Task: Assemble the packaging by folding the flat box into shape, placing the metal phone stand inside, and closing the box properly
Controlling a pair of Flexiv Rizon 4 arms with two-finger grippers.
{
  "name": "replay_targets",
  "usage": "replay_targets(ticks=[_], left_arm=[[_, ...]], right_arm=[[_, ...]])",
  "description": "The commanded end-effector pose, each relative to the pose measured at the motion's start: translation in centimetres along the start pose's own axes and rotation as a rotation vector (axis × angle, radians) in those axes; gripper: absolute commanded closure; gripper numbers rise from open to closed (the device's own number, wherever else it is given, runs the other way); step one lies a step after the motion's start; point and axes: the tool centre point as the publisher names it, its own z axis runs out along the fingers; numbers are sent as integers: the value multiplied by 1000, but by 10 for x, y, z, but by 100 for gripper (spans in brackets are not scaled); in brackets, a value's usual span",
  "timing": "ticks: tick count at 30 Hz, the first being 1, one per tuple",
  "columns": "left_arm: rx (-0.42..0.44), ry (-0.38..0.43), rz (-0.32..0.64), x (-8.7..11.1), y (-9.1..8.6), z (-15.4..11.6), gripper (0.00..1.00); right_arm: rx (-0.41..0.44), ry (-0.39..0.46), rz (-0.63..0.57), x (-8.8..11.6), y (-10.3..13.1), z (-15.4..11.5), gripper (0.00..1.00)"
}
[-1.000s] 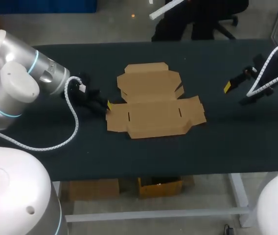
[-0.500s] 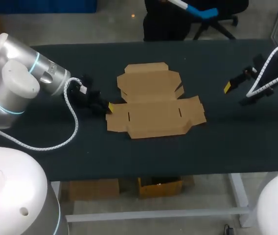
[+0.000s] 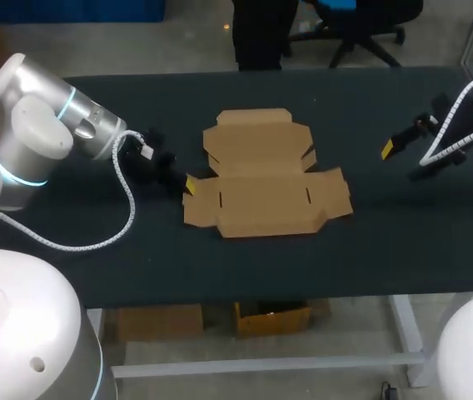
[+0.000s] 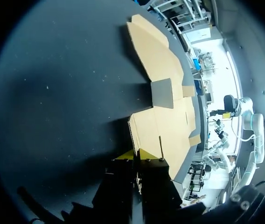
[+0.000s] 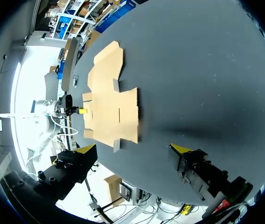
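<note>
Flat brown cardboard box blank (image 3: 261, 179), creased, slotted, on matte black table (image 3: 386, 242); our left gripper (image 3: 188, 183), fingers together, at its side flap; right gripper (image 5: 135, 148) spread, well apart.

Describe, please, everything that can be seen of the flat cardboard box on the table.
The cardboard box is brown and not yet folded: one die-cut sheet with a smaller panel at the far side, a wider one nearer, small side flaps and two short slits. It lies flat near the middle of the dark table; one small side flap seems slightly raised. The left gripper is at its left edge; contact cannot be judged. Nothing lies on it.
</note>
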Motion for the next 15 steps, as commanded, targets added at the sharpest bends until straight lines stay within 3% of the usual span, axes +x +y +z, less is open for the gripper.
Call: replay_targets(ticks=[1,15], left_arm=[[-12,-9,1,2,8,4,100],[-14,-1,-11,13,44,10,100]], right_arm=[[-3,0,-2,1,-2,0,0],[0,4,-6,1,-3,1,0]])
